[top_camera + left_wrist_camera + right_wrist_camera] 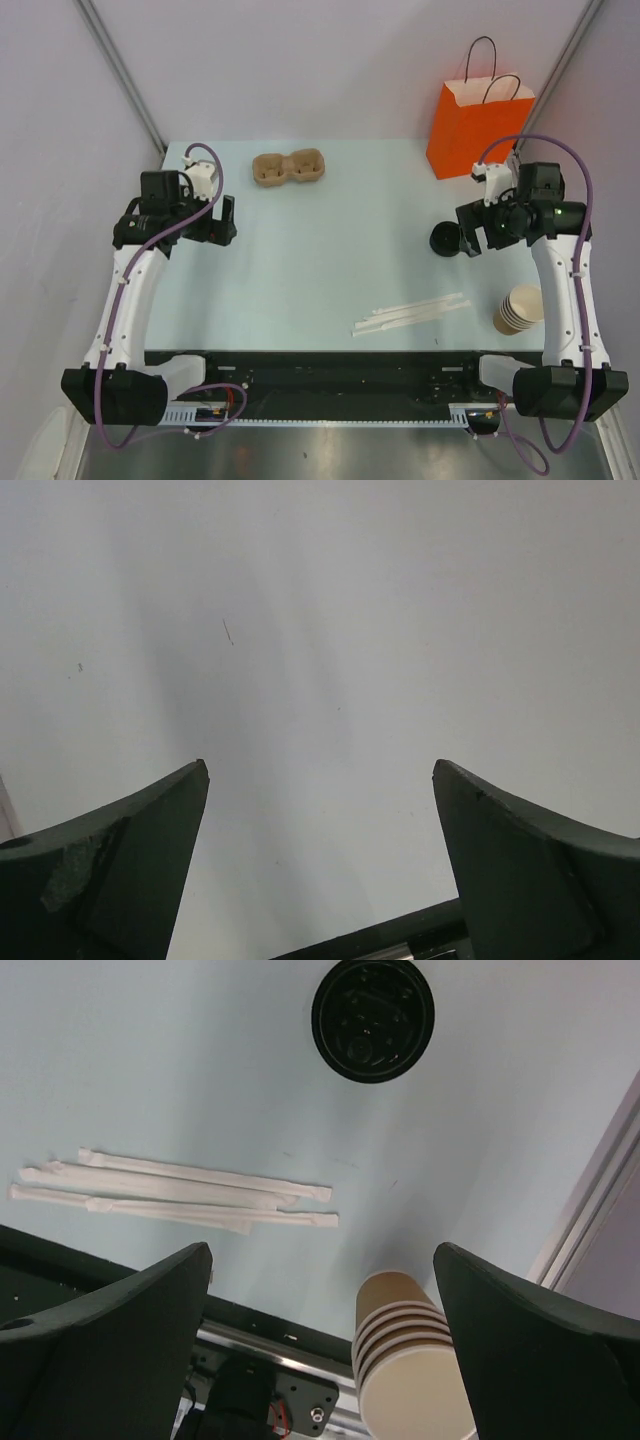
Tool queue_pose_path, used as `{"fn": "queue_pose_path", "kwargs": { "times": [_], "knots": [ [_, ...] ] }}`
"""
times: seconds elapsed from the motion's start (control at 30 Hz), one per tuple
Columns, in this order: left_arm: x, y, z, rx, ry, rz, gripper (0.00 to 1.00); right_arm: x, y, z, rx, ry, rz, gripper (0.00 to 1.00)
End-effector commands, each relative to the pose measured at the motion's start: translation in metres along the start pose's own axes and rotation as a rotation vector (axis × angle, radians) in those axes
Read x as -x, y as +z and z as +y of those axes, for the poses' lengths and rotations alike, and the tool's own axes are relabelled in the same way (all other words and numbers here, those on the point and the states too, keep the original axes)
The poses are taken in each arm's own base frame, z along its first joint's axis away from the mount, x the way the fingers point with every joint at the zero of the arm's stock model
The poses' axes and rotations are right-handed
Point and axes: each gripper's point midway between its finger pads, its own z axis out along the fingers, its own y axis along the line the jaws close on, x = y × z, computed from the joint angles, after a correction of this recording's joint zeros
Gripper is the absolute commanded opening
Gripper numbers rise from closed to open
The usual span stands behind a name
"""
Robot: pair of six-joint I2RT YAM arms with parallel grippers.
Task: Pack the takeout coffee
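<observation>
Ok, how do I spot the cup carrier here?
Find the orange bag at the far right of the table, then follow the far edge leftward. The carrier lies flat there alone: brown pulp with two round wells, unlike the stacked paper cups at near right.

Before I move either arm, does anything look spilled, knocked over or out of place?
Nothing looks spilled or damaged. The orange bag stands upright at the far right, the wrapped straws lie loosely fanned near the front edge. Only a black lid shows by the right claw; whether a cup sits under it I cannot tell.
</observation>
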Motion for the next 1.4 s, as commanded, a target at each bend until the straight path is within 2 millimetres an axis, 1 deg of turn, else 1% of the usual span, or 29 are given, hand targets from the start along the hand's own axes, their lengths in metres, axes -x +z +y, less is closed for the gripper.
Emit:
{"fn": "queue_pose_path", "kwargs": {
  "times": [0.0,0.03,0.1,0.13,0.17,0.23,0.27,0.33,0.37,0.4,0.47,0.5,0.53,0.63,0.77,0.87,0.9,0.93,1.0,1.03,1.1,1.17,1.2,1.37],
  "knots": [
    [0.016,-0.016,0.003,0.026,0.036,-0.063,0.99,0.020,-0.029,-0.011,-0.034,-0.008,-0.073,0.99],
    [0.018,-0.019,0.001,0.022,0.040,-0.063,0.99,0.024,-0.035,-0.016,-0.052,-0.018,-0.089,1.00],
    [0.020,-0.021,0.000,0.013,0.048,-0.073,0.99,0.021,-0.042,-0.029,-0.083,-0.005,-0.087,1.00],
    [0.023,-0.024,-0.001,0.012,0.052,-0.084,1.00,0.018,-0.042,-0.035,-0.090,-0.011,-0.074,1.00],
    [0.024,-0.025,-0.001,0.010,0.053,-0.089,0.99,0.015,-0.050,-0.044,-0.106,0.013,-0.073,1.00],
    [0.027,-0.026,-0.004,-0.005,0.059,-0.096,0.99,0.010,-0.056,-0.055,-0.104,0.044,-0.070,1.00],
    [0.027,-0.026,-0.006,-0.014,0.059,-0.094,0.99,0.005,-0.067,-0.062,-0.101,0.070,-0.075,1.00],
    [0.028,-0.025,-0.010,-0.039,0.060,-0.094,1.00,-0.002,-0.075,-0.069,-0.090,0.100,-0.067,1.00],
    [0.029,-0.025,-0.012,-0.048,0.060,-0.097,0.99,-0.008,-0.079,-0.069,-0.059,0.117,-0.054,1.00],
    [0.030,-0.025,-0.014,-0.060,0.059,-0.100,0.99,-0.018,-0.084,-0.077,-0.077,0.155,-0.044,1.00],
    [0.032,-0.025,-0.019,-0.084,0.057,-0.108,0.99,-0.034,-0.086,-0.081,-0.075,0.194,-0.008,1.00],
    [0.033,-0.025,-0.021,-0.090,0.057,-0.116,1.00,-0.043,-0.089,-0.088,-0.103,0.219,0.004,1.00],
    [0.034,-0.025,-0.024,-0.106,0.058,-0.123,0.99,-0.050,-0.090,-0.091,-0.121,0.227,0.025,1.00],
    [0.031,-0.023,-0.031,-0.141,0.059,-0.119,0.99,-0.067,-0.093,-0.095,-0.156,0.247,0.072,1.00],
    [0.032,-0.021,-0.040,-0.192,0.074,-0.111,1.00,-0.081,-0.089,-0.097,-0.160,0.282,0.115,0.99],
    [0.034,-0.020,-0.045,-0.221,0.077,-0.100,1.00,-0.095,-0.083,-0.091,-0.146,0.300,0.158,0.93],
    [0.035,-0.021,-0.046,-0.230,0.078,-0.101,0.99,-0.100,-0.081,-0.089,-0.140,0.301,0.170,0.88],
    [0.036,-0.021,-0.048,-0.240,0.079,-0.103,0.99,-0.110,-0.075,-0.084,-0.118,0.310,0.200,0.86],
    [0.035,-0.018,-0.053,-0.266,0.074,-0.100,0.99,-0.118,-0.072,-0.077,-0.109,0.317,0.216,0.80],
    [0.036,-0.018,-0.054,-0.273,0.073,-0.103,1.00,-0.125,-0.067,-0.073,-0.089,0.323,0.235,0.78],
    [0.034,-0.015,-0.059,-0.294,0.066,-0.097,0.99,-0.130,-0.064,-0.068,-0.075,0.327,0.244,0.75],
    [0.034,-0.014,-0.062,-0.305,0.065,-0.094,0.99,-0.135,-0.061,-0.065,-0.057,0.337,0.253,0.74],
    [0.033,-0.012,-0.063,-0.314,0.063,-0.087,0.99,-0.136,-0.059,-0.066,-0.054,0.340,0.254,0.71],
    [0.033,-0.014,-0.069,-0.353,0.067,-0.080,0.99,-0.141,-0.052,-0.071,-0.023,0.367,0.272,0.65]
  ]
}}
